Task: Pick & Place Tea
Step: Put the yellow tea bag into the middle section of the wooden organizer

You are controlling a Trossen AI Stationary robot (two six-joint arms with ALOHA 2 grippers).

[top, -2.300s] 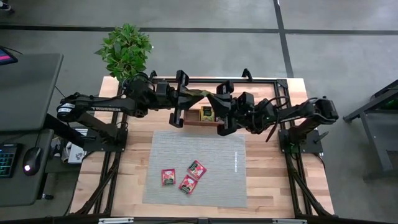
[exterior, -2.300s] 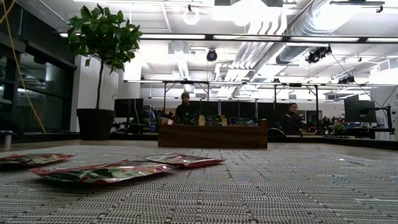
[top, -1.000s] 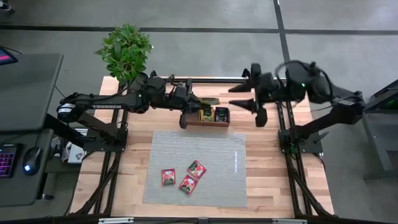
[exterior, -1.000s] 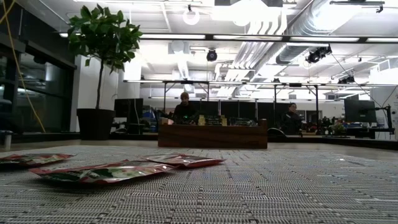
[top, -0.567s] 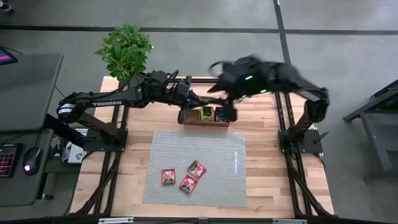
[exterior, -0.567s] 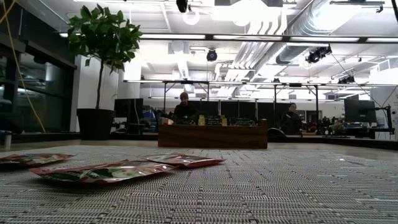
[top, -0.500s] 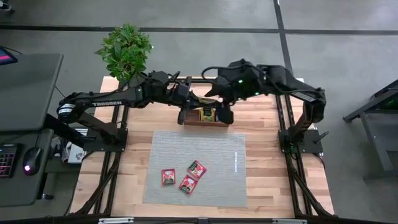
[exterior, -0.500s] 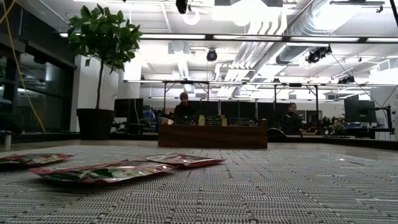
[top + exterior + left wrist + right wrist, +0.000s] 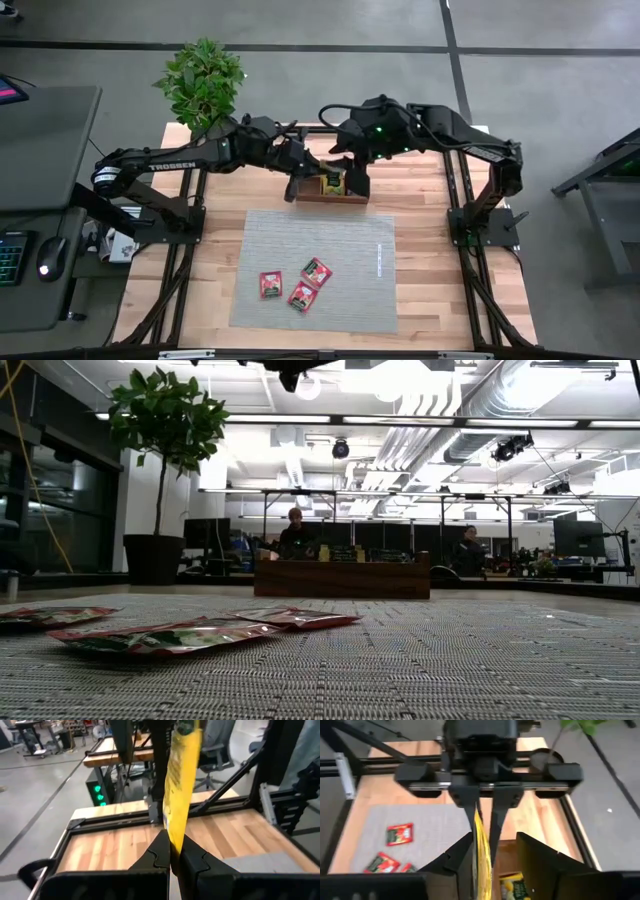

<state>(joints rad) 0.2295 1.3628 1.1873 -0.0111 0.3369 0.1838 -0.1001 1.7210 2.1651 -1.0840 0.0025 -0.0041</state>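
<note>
Tea sachet (image 9: pixel 177 785), yellow, thin and floppy, hangs over the far wooden tray (image 9: pixel 330 196), clenched by the left gripper (image 9: pixel 170 851), while the right gripper (image 9: pixel 492 851) stands open around it for an edge pinch.

Both arms are showing matte black, jointed housings, the left arm (image 9: pixel 165 170) wearing white lettering along its long link and a pale ring near its base. The right arm (image 9: pixel 440 130) is glowing with a small green light on its wrist housing, and a black cable is looping out beside it. Its fingers (image 9: pixel 530 855) are looking like flat, angular black plates mounted under a wide black crossbar.
</note>
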